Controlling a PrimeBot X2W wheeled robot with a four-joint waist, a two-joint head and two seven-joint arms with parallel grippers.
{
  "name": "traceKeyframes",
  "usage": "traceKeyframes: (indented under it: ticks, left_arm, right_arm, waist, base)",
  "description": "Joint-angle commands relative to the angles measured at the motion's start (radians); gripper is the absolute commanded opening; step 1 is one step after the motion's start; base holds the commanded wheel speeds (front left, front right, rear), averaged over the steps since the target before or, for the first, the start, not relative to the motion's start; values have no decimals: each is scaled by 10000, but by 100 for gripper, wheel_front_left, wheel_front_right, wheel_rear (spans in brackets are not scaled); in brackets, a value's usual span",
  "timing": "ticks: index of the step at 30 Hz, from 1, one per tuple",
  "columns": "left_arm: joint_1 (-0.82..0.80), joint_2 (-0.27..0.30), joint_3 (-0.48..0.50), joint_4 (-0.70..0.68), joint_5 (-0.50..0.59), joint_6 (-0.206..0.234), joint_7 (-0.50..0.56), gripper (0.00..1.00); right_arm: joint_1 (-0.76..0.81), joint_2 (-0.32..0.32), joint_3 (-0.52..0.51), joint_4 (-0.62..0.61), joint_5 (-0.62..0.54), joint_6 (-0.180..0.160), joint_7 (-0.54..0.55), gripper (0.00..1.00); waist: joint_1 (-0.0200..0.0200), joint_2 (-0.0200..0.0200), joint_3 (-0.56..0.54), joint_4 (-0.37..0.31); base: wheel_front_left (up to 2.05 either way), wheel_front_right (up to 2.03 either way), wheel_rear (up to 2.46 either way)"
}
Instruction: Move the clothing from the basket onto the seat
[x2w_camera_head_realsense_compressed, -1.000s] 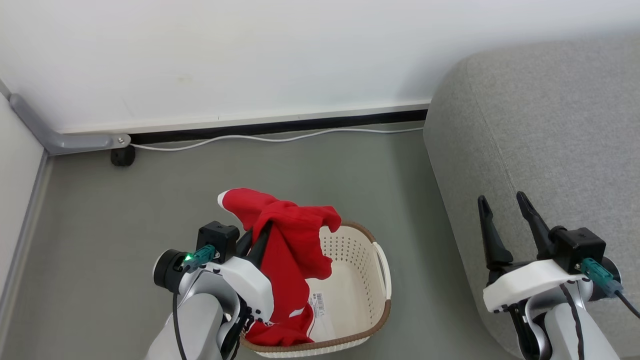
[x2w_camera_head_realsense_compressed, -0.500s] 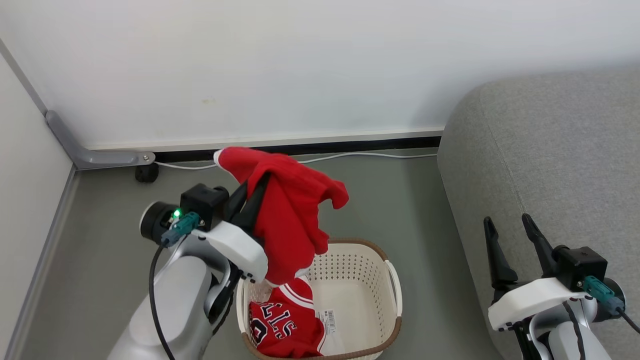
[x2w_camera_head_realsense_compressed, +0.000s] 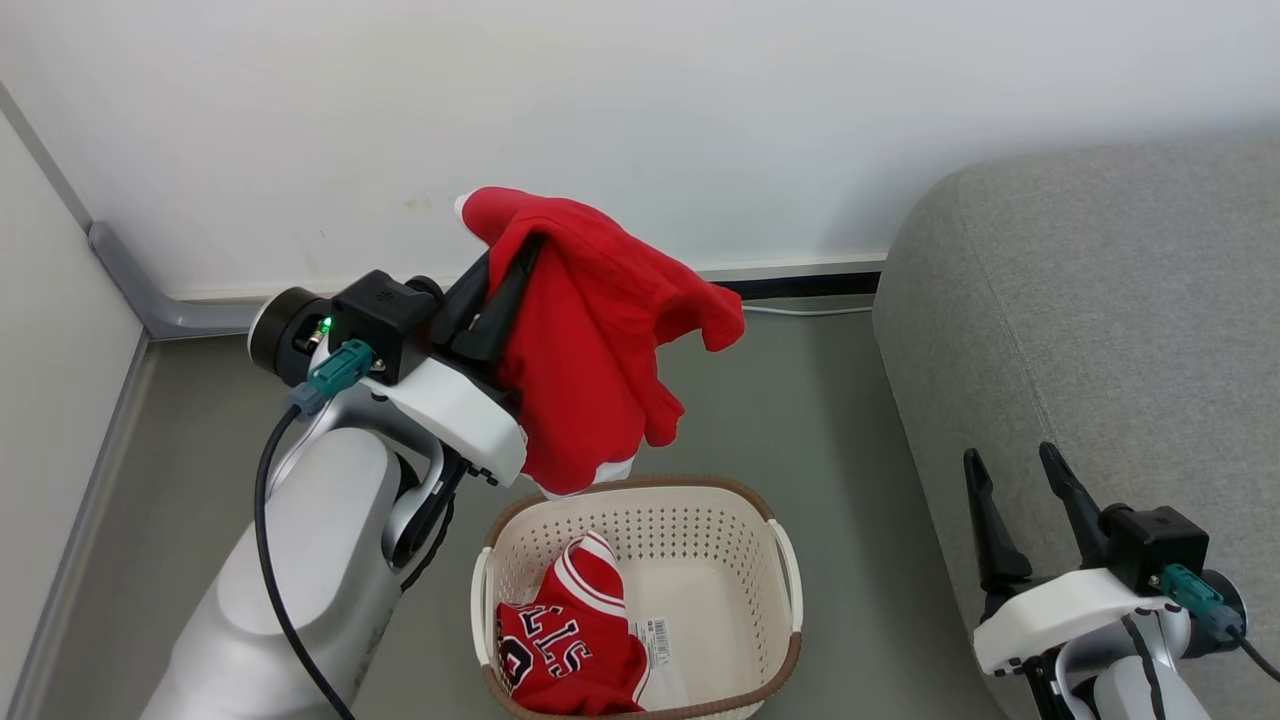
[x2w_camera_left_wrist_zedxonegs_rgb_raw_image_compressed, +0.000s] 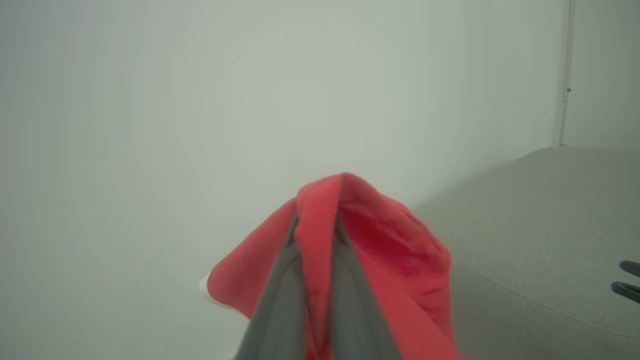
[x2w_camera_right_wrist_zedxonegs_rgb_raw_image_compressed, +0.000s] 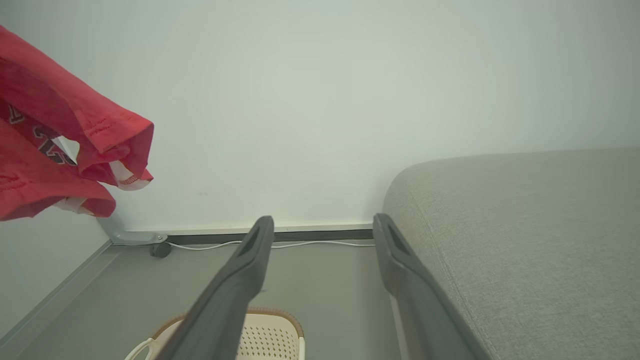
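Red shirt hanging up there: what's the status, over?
Left claw shut on red shirt, lifted above basket. Right claw open, empty, by sofa. Jersey lies in basket. No obstacle seen toward sofa.

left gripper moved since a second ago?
Yes, upward. The left gripper, shut on the red garment, has risen away from the basket: the hem trailed inside it before, now it hangs at the far rim.

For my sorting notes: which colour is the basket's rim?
Brown, woven-looking, on the basket; best seen in the head view.
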Motion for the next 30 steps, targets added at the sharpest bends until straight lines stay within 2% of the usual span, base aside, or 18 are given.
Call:
traceKeyframes:
  ticks: [1, 6, 12, 13, 17, 21, 24, 30]
  left_arm:
    - [-544, 292, 348, -353, -72, -17, 23, 0]
    - [-461, 259, 267, -460, -129, 22, 60, 0]
    - [-434, 196, 163, -491, -153, 83, 63, 0]
    - [-434, 196, 163, -491, -153, 83, 63, 0]
    - [-439, 151, 104, -466, -177, 105, 33, 0]
    - [-445, 77, 30, -427, -194, 120, -18, 0]
    - [-480, 37, -30, -403, -196, 122, -48, 0]
    - [-548, -53, -188, -426, -198, 114, -93, 0]
  right_arm:
    - [-194, -5, 245, -218, 4, 69, -61, 100]
    - [-438, -79, 638, -373, 4, 69, -61, 100]
    - [-1229, -541, 2200, -794, 363, 69, -61, 100]
    - [-1229, -541, 2200, -794, 363, 69, -61, 100]
    - [-1973, -936, 3584, -1014, 749, 69, -61, 100]
    - [-2685, -1310, 5263, -940, 1608, 69, -61, 100]
    - [-3176, -1503, 6129, -848, 2191, 69, -61, 100]
    - [-3786, -1407, 6599, -621, 2723, 69, -61, 100]
  waist:
    - [0, -1, 23, -12]
    - [0, -1, 121, -27]
    - [0, -1, 268, -59]
    - [0, -1, 268, -59]
    - [0, -1, 336, -66]
    - [0, -1, 366, -17]
    - [0, -1, 412, 37]
    - [0, -1, 522, 202]
  base:
    - [0, 0, 0]
    - [0, 0, 0]
    - [0, 0, 0]
    - [0, 0, 0]
    - [0, 0, 0]
    - [0, 0, 0]
    - [0, 0, 0]
    - [0, 0, 0]
